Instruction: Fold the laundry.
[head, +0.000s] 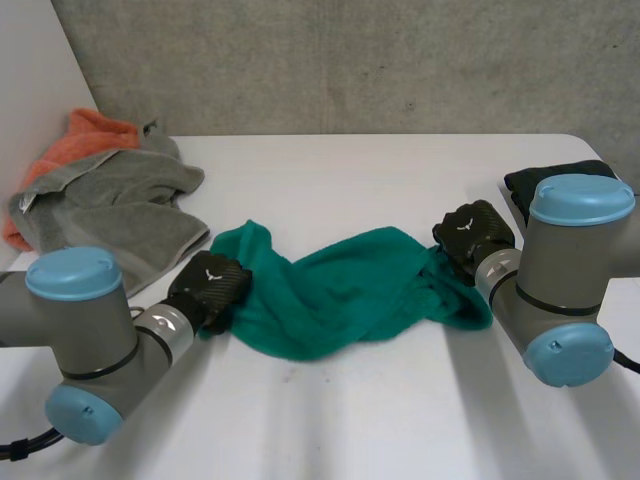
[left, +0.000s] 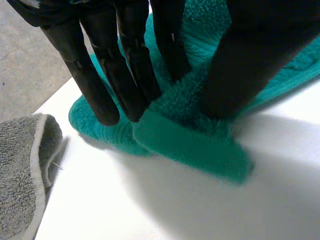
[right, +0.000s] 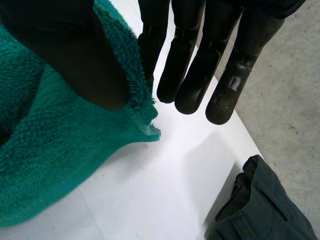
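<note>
Left robot hand (left: 125, 65) pinches a bunched, twisted teal towel (head: 340, 290).

Bare white table (head: 330, 420) is lying open from 4 to 8 o'clock of the green towel (head: 340, 290), and again at 12 o'clock up to the wall (head: 350, 60). A grey towel (head: 120, 200) over an orange towel (head: 95, 130) is blocking 10 o'clock, just beside the left hand (head: 212, 290). A dark garment (head: 518, 188) is crowding 2 o'clock, near the right hand (head: 475, 235).
</note>
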